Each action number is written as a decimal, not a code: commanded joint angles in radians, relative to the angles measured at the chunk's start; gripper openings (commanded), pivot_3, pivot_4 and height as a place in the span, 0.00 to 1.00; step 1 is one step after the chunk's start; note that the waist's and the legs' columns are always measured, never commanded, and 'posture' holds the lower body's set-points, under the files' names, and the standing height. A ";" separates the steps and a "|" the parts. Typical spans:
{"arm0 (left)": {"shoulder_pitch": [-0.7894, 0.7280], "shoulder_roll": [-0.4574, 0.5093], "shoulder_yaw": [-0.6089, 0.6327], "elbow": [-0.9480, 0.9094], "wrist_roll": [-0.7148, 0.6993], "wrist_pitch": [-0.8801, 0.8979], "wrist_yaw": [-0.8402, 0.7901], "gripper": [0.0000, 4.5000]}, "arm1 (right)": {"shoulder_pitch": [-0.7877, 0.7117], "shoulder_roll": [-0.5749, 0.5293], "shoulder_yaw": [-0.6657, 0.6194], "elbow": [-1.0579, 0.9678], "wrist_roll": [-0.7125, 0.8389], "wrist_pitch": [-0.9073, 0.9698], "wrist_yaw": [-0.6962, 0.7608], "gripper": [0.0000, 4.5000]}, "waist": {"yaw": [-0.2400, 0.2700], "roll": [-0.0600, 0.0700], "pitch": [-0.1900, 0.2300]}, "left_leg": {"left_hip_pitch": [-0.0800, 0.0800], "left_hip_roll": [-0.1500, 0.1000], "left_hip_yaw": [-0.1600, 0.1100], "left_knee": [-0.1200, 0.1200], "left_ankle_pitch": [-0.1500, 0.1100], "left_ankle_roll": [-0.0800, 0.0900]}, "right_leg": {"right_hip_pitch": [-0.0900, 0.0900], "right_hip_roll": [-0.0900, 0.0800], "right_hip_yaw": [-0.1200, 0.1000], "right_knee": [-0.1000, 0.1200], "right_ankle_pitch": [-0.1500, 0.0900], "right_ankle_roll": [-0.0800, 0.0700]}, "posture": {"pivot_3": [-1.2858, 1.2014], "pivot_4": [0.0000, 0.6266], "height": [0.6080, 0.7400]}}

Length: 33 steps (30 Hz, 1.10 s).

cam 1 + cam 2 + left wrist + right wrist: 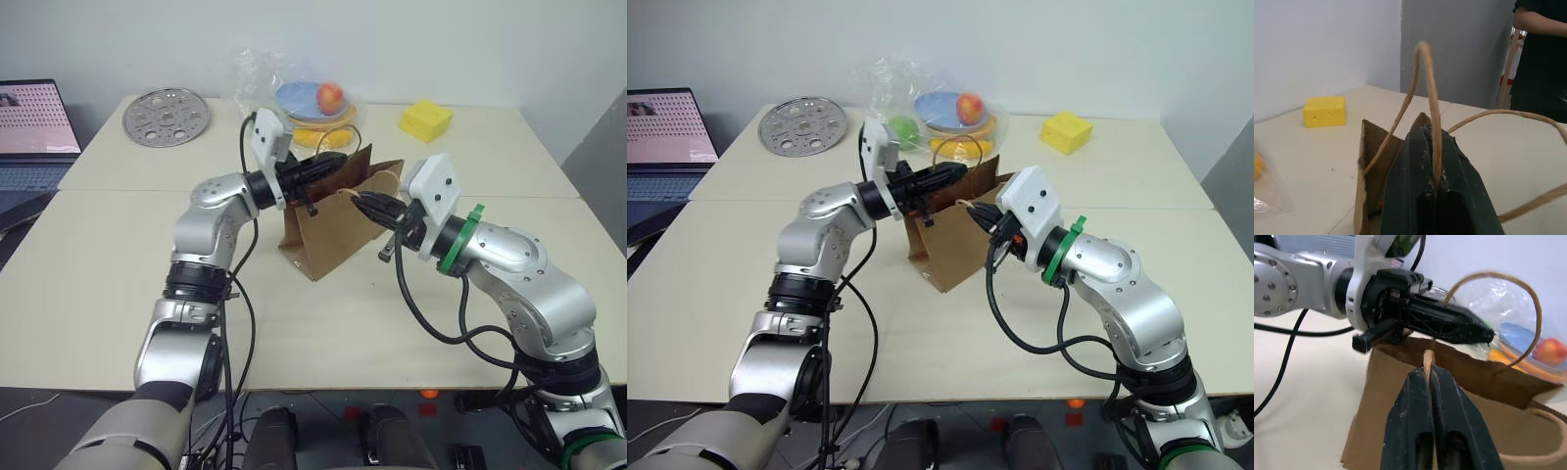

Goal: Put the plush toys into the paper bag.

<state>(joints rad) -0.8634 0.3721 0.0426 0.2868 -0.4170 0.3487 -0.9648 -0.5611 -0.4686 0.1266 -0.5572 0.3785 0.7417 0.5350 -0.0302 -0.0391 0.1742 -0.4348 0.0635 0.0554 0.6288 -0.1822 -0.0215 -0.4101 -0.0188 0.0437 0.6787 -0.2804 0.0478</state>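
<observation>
The brown paper bag (333,233) stands upright in the middle of the table, its mouth facing up. My left gripper (343,160) reaches over the bag's far rim and is shut on one thin looped handle (1426,73). From the other side, my right gripper (355,200) is shut on the other handle (1428,357) at the near rim. In the right wrist view the left gripper (1488,337) lies just beyond the bag's top edge. The plush toys are out of view, and the bag's inside is hidden.
Behind the bag lies a clear plastic bag (257,78) with toy fruit and coloured plates. A yellow block (426,119) sits at the back right and a perforated metal disc (166,117) at the back left. A laptop (34,122) stands off the table's left, and a person (1542,29) off its right.
</observation>
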 commanded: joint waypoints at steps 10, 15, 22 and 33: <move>0.252 0.190 0.102 -0.466 -0.098 0.191 0.094 0.89 | -0.123 -0.043 -0.153 0.049 0.156 0.015 0.087 1.00 | -0.004 0.001 0.000 | 0.001 0.001 0.000 -0.001 0.000 0.000 | 0.000 0.000 0.000 0.001 0.000 0.000 | 0.52 0.24 1.00; 0.342 0.220 0.137 -0.580 -0.142 0.245 0.144 1.00 | -0.207 -0.037 -0.226 0.083 0.268 0.081 0.074 1.00 | 0.003 0.001 0.000 | 0.001 0.001 -0.001 0.000 0.000 0.000 | 0.000 0.000 -0.001 0.000 0.000 -0.001 | 0.52 0.24 1.00; 0.540 0.169 0.082 -0.633 -0.053 0.128 0.218 1.00 | -0.169 -0.157 -0.399 0.021 0.668 0.383 0.060 1.00 | 0.013 0.000 0.000 | 0.001 0.001 0.000 -0.001 0.000 0.000 | 0.001 -0.005 -0.001 -0.001 -0.001 -0.001 | 0.52 0.24 1.00; 0.469 0.052 -0.020 -0.395 0.047 -0.068 0.219 1.00 | 0.004 -0.243 -0.318 -0.124 0.722 0.372 -0.026 1.00 | 0.013 0.000 0.000 | 0.001 0.000 0.001 0.001 0.000 0.000 | 0.002 -0.004 0.001 -0.003 -0.002 -0.004 | 0.52 0.24 1.00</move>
<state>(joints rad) -0.3696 0.4375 0.0409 -0.1325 -0.3907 0.3304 -0.7418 -0.5586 -0.7037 -0.1931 -0.6436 1.1120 1.1461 0.5232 -0.0168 -0.0389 0.1744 -0.4338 0.0634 0.0568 0.6295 -0.1821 -0.0213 -0.4078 -0.0221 0.0444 0.6753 -0.2819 0.0437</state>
